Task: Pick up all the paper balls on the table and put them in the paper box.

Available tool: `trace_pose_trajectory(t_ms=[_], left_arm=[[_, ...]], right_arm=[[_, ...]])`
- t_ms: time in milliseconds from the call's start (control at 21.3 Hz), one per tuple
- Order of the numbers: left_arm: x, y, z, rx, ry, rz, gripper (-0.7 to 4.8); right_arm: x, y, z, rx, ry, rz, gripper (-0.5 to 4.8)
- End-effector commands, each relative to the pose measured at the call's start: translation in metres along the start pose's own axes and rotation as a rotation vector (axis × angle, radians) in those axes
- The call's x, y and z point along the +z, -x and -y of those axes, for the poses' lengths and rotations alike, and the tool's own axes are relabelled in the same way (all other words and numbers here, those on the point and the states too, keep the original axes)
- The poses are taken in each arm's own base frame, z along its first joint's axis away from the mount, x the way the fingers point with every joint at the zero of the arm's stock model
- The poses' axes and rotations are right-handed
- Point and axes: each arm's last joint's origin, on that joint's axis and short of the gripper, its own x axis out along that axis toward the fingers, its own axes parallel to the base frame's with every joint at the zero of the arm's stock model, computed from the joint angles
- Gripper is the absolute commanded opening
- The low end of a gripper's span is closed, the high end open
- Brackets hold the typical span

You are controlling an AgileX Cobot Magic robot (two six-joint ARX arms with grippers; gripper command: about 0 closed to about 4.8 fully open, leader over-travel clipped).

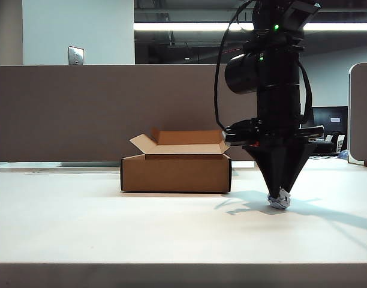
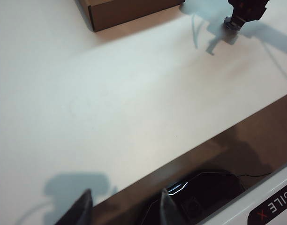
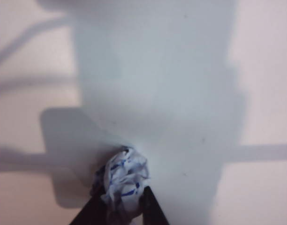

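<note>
Room: office space with a grey-brown partition panel [image 1: 81,114] behind the white table [image 1: 111,228], long ceiling lights above, a wall plate high on the left
Surface: plain white tabletop with a thick front edge, crossed by soft shadows under the right arm
Paper box: brown paper box [image 1: 176,173] stands near the middle of the table with its flaps open, tan insides showing; one corner of it appears in the left wrist view [image 2: 120,11]
Right arm: black, pointing straight down on the right of the exterior view, just right of the box
Right gripper: right gripper [image 1: 279,197] has its fingertips down at the tabletop, pressed against either side of a paper ball [image 3: 122,180]; the ball sits on the table between them [image 1: 279,200]
Left gripper: left gripper [image 2: 124,208] hangs above the table's front edge, well apart from the box, fingers parted with nothing between them
Hard to make out: only one paper ball shows; the left arm is outside the exterior view; the box's inside is hidden
</note>
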Motion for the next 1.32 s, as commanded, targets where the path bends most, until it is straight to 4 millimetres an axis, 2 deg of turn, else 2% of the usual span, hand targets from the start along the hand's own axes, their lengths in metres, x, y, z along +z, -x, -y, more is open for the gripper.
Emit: trace_pose_trajectory(t_ms=[47,141,282,517,564,658,752,893,940,1034,1128,1222,1316], left_arm=[[0.001,0.001,0.0,-0.004,-0.001,0.014,1.78],[0.002,0.001,0.0,-0.004,-0.001,0.021,1.78],[0.003,0.001,0.0,-0.004,-0.002,0.038,1.78],[0.006,0.001,0.0,-0.006,-0.005,0.067,1.78],[0.007,0.001,0.0,-0.005,-0.006,0.071,1.78],[0.007,0.001,0.0,-0.005,-0.006,0.074,1.78],[0.007,0.001,0.0,-0.005,-0.006,0.074,1.78],[0.007,0.001,0.0,-0.005,-0.006,0.074,1.78],[0.007,0.001,0.0,-0.005,-0.006,0.074,1.78],[0.007,0.001,0.0,-0.006,-0.006,0.073,1.78],[0.007,0.001,0.0,-0.006,-0.007,0.077,1.78],[0.009,0.001,0.0,-0.007,-0.007,0.092,1.79],[0.011,0.001,0.0,-0.007,-0.009,0.11,1.79]], right_arm=[[0.008,0.021,0.003,-0.003,-0.004,0.09,1.14],[0.013,0.036,0.005,-0.004,-0.004,0.145,1.11],[0.023,0.071,0.007,0.009,-0.014,0.273,1.11],[0.046,0.122,0.007,0.114,-0.006,0.563,1.11],[0.054,0.132,0.005,0.134,-0.003,0.674,1.12],[0.063,0.132,0.001,0.142,-0.001,0.746,1.17],[0.07,0.124,0.0,0.147,-0.014,0.749,1.55],[0.076,0.108,-0.001,0.15,-0.02,0.717,3.05],[0.078,0.104,-0.002,0.15,-0.019,0.704,3.39],[0.078,0.101,-0.002,0.15,-0.019,0.691,3.47],[0.078,0.106,-0.001,0.151,-0.019,0.713,3.47],[0.076,0.122,0.001,0.149,-0.021,0.757,3.46],[0.064,0.15,0.005,0.143,-0.027,0.824,3.39]])
